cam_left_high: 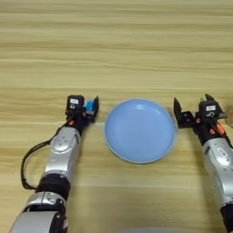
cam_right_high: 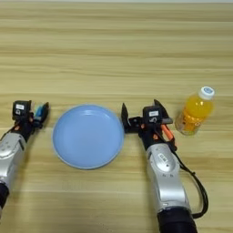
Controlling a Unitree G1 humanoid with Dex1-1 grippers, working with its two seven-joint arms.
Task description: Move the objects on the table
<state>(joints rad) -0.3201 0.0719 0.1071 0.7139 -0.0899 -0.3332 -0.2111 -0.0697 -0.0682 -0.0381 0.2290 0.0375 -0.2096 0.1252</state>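
The left hand (cam_left_high: 91,108), left of centre, is letting go of a small blue rectangular block (cam_left_high: 90,106) just beside the round light-blue plate (cam_left_high: 139,130) on the wood-grain tabletop (cam_left_high: 118,45). It should probably lift clear of the rim after releasing. The right hand (cam_right_high: 142,110) is sitting released between plate and orange-liquid bottle (cam_right_high: 195,111).

The plate (cam_left_high: 139,131) lies on the table (cam_left_high: 116,45) between my two grippers. My left gripper (cam_left_high: 91,108) sits just left of it, with the small block (cam_left_high: 89,106) between its fingers. My right gripper (cam_right_high: 141,113) sits just right of the plate. The bottle (cam_right_high: 195,112) stands upright further right, near that gripper.
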